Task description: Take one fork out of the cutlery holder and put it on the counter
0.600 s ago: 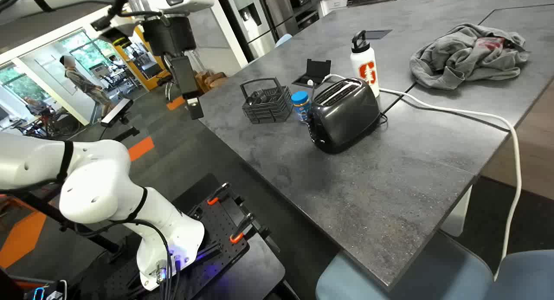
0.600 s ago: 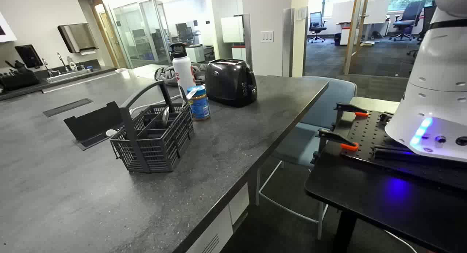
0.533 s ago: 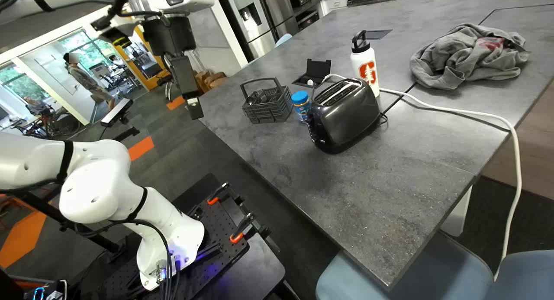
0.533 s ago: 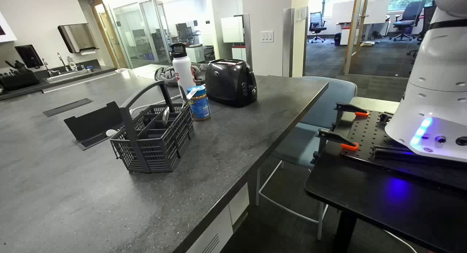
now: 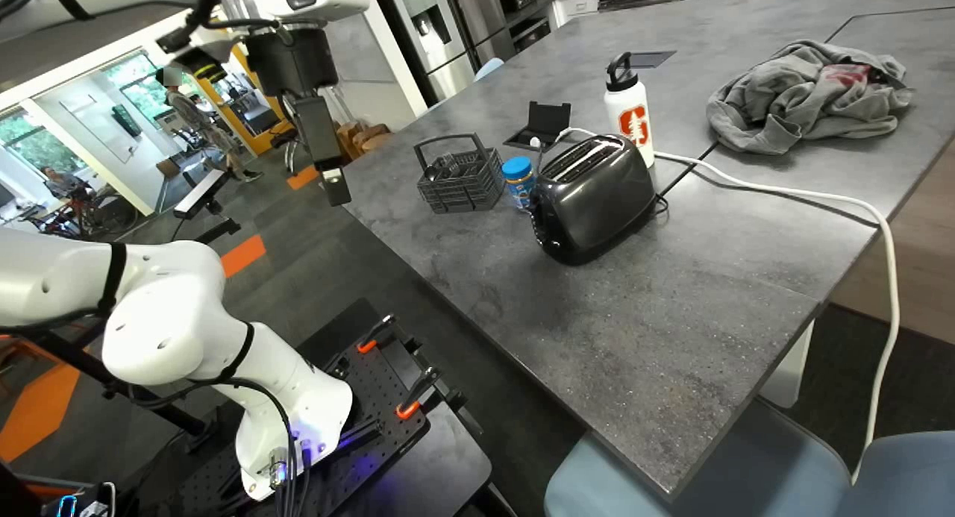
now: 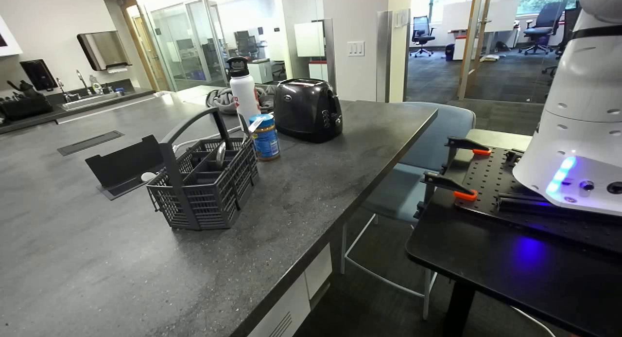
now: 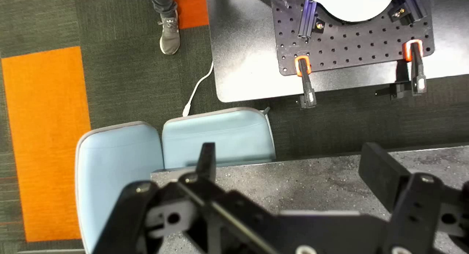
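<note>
at the upper left of the frame in an exterior view my pincer (image 5: 336, 189) hangs tips down, just left of the bench (image 5: 634, 338), with nothing showing in its grip. farther right, a little above the middle, the cutlery holder (image 5: 464, 183) stands upright under its arched handle (image 6: 171, 166); going by the task, the fork is in there, though i cannot pick it out for certain. i expect it light, stiff and hard to harm, but smooth and thin enough to slip or turn; i would pinch it firmly on its flat sides, near whichever end stands highest, and draw it straight up past the handle. right of the holder comes the blue-lidded jar (image 5: 520, 183), just beside it, then the toaster (image 5: 597, 204).

in the wrist view my fingers (image 7: 383, 175) stand wide apart, one just left of the middle, one well to its right, a gap no exterior view lets me judge; the holder is missing there, and i get the bench's edge and, towards the left, pale blue chairs (image 7: 216, 136). in an exterior view, left of centre, a silvery utensil (image 6: 220, 155) shows inside the holder, rounded end up, too little visible to call it fork or spoon; my pincer is outside that frame.
</note>
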You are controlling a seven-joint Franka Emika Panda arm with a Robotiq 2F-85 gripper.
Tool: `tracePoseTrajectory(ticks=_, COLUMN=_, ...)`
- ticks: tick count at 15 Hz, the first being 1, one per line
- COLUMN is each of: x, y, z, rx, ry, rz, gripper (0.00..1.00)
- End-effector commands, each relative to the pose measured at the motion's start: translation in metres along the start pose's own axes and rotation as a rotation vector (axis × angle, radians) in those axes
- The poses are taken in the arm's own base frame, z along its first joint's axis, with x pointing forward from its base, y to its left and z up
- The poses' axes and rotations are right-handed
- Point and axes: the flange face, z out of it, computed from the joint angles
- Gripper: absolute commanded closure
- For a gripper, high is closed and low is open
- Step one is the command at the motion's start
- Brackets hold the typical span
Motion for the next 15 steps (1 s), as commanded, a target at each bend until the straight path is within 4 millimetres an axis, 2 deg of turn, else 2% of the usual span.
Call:
tracePoseTrajectory(ticks=1, x=0.006, y=-0.001, z=0.0, rx=0.013, ry=0.002, rz=0.0, gripper=0.0)
tracePoseTrajectory(ticks=4, x=0.036, y=-0.022, z=0.0, rx=0.032, ry=0.09, rz=-0.073, gripper=0.0)
tracePoseTrajectory(ticks=7, x=0.067, y=-0.07, z=0.001, rx=0.048, ry=0.199, rz=-0.233, gripper=0.0)
tracePoseTrajectory(ticks=10, x=0.094, y=-0.126, z=0.008, rx=0.05, ry=0.232, rz=-0.333, gripper=0.0)
tracePoseTrajectory(ticks=13, x=0.106, y=-0.178, z=0.016, rx=0.017, ry=0.248, rz=-0.415, gripper=0.0)
tracePoseTrajectory(ticks=15, x=0.102, y=-0.201, z=0.02, rx=-0.045, ry=0.251, rz=-0.455, gripper=0.0)
